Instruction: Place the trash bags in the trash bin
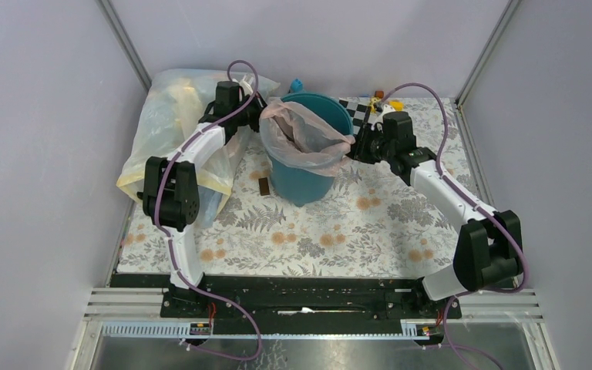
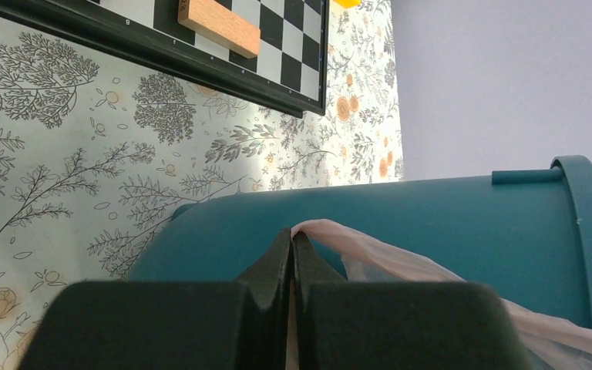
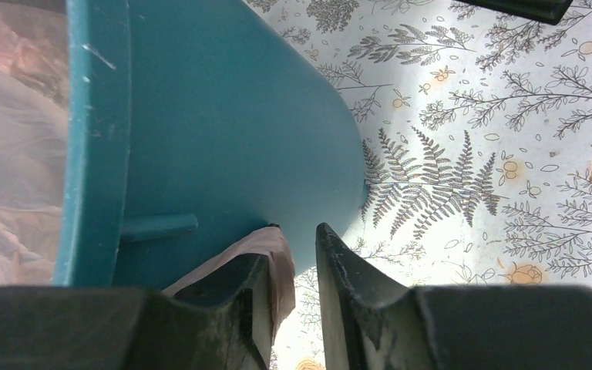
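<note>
Trash bin (image 1: 301,185) holds pink trash bag (image 1: 308,139) | left end effector (image 2: 291,235) pinching bag edge | right end effector (image 3: 293,247) spread | chessboard (image 2: 293,54) beside

Both arms reach forward, their wrists turned in toward each other.
The left arm (image 1: 200,142) rises from its base, bends at the elbow and stretches to the far side. The left gripper (image 2: 291,235) has its jaws pressed together, with a fold of bag (image 2: 370,262) pinched at the tips. The right arm (image 1: 447,189) leans out to the right, folds at the elbow and angles in toward the middle. The right gripper (image 3: 293,231) shows a gap between its fingers, with bag film lying against one finger.
</note>
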